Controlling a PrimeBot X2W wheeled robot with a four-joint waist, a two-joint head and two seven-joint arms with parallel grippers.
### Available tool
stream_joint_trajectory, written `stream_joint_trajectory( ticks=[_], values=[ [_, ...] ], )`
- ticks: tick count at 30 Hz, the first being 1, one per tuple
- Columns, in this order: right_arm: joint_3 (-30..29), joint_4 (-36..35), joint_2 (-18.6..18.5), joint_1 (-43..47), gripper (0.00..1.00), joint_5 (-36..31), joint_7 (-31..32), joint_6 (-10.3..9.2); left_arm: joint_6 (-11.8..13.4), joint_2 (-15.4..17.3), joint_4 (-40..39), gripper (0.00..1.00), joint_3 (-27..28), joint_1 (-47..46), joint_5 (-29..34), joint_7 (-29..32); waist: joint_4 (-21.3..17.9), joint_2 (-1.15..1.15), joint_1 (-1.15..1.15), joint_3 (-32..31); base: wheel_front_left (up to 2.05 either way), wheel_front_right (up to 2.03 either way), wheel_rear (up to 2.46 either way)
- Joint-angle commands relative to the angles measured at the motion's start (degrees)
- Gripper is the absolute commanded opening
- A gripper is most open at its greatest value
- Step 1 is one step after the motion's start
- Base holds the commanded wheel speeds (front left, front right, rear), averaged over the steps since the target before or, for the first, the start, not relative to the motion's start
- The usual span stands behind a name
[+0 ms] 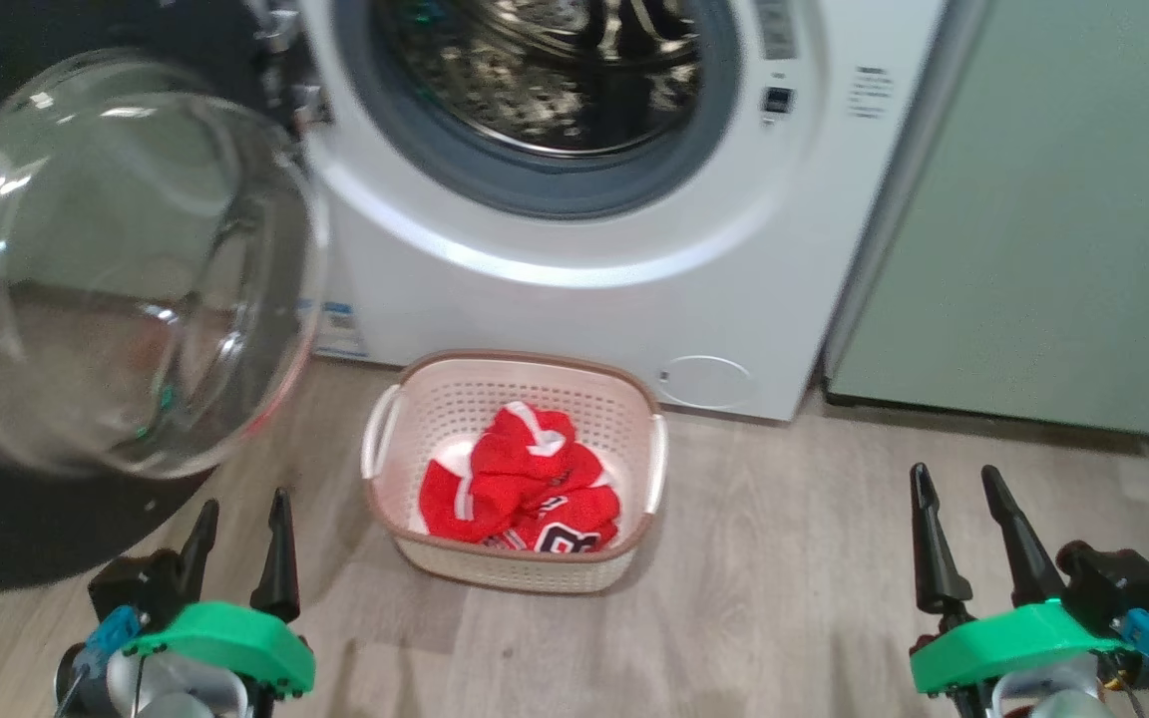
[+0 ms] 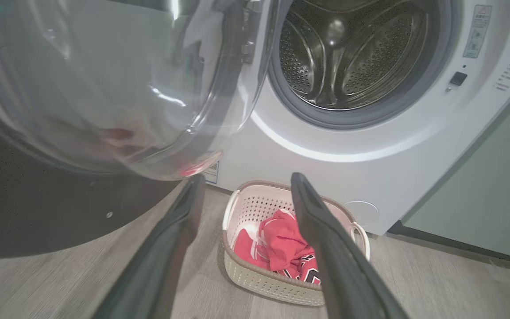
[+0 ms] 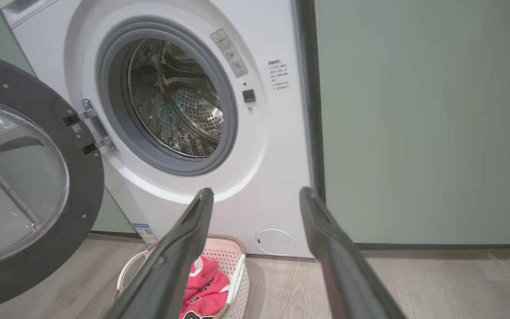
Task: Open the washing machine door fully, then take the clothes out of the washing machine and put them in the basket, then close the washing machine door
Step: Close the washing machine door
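The clothes point(image 1: 520, 489) are heaped in the basket point(image 1: 455, 394), parked right below the washing machine point(image 1: 584, 269) for an easy drop. Door point(image 1: 126, 269) hangs swung wide, so closing it looks like what's left. Left gripper point(image 1: 240, 519) and right gripper point(image 1: 963, 499) hover low with fingers spread, holding nothing.

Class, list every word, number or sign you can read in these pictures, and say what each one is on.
Number on the clothes, in the basket: crumpled, unreadable.
Warning sticker on the washing machine: too small.
Printed lines beside it: too small.
Blue-white label low on its front: blurred.
No text can be quoted.
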Motion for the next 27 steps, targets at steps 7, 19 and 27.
stream_joint_trajectory(
  ticks=[7,19,27],
  values=[
    [1.97,-2.09,-0.07,-2.02,1.0,0.74,-0.37,-0.04,-0.35,0.82,-0.95,1.0,1.81,-2.95,0.65,-0.53,8.88,0.0,0.0,-0.06,0.0,0.0,0.0],
    [2.42,-1.89,-0.07,-2.64,1.0,1.07,-0.37,-0.04,-0.35,1.09,-0.94,1.0,3.39,-3.56,1.22,-0.54,18.85,0.0,0.0,0.57,0.0,0.0,0.0],
    [4.84,-0.6,-0.07,-5.49,1.0,0.19,-0.37,-0.04,-0.35,0.34,-2.95,1.0,7.1,-2.55,1.12,-0.54,20.28,0.0,0.0,2.55,0.0,0.0,0.0]
  ],
)
